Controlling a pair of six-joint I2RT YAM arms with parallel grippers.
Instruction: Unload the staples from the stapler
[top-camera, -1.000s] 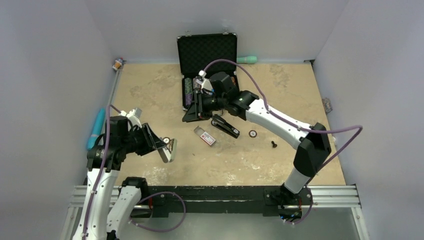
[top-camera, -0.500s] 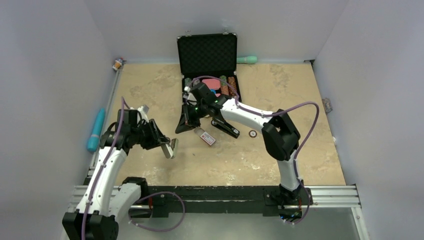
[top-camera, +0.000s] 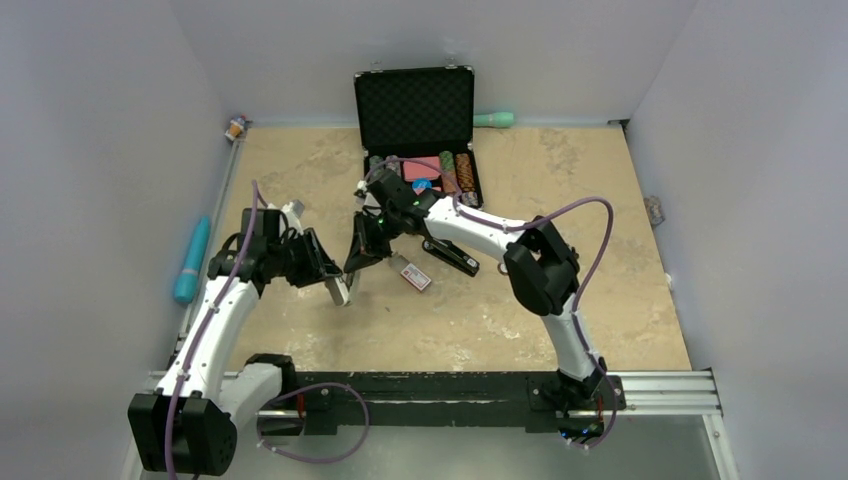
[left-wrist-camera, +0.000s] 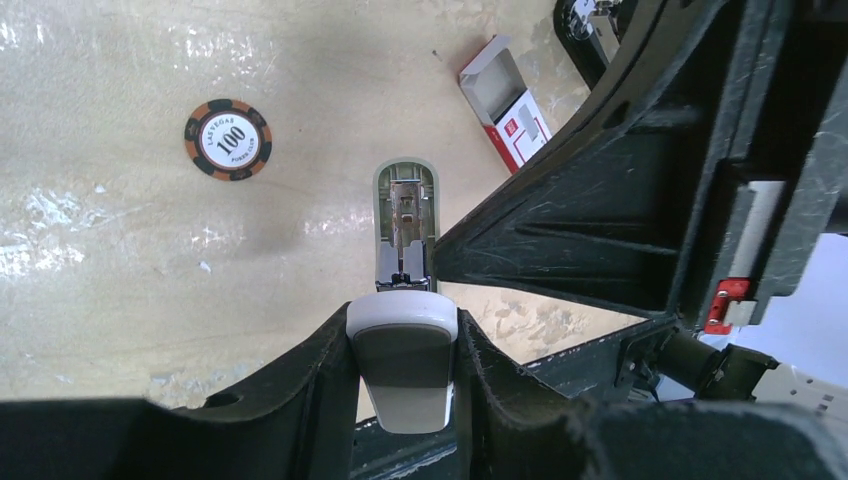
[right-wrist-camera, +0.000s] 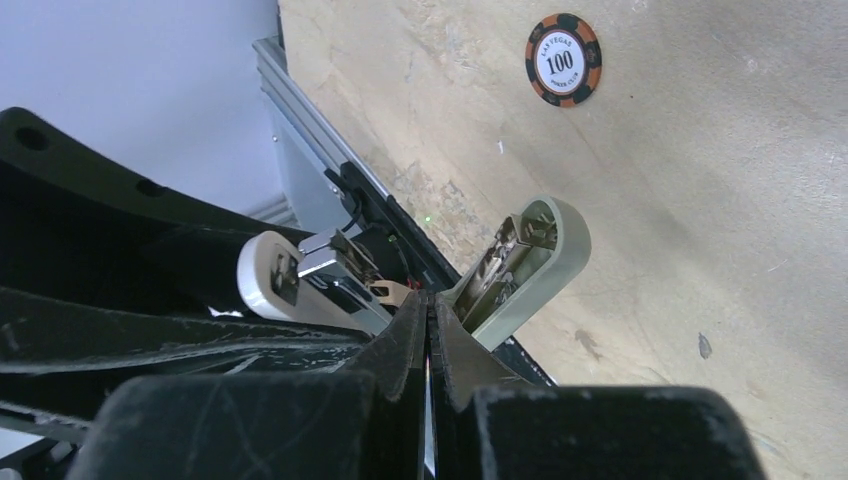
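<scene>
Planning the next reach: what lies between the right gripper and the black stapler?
The red-and-white box lies roughly between the right gripper and the black stapler, in the top view.

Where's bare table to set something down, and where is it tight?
Bare table between the right arm and right wall; the far-left patch between the open case and left wall; the near strip before the rail. Crowded: centre, where the right end effector sits by the left end effector holding the grey-green stapler, beside the red-and-white box and black stapler.
</scene>
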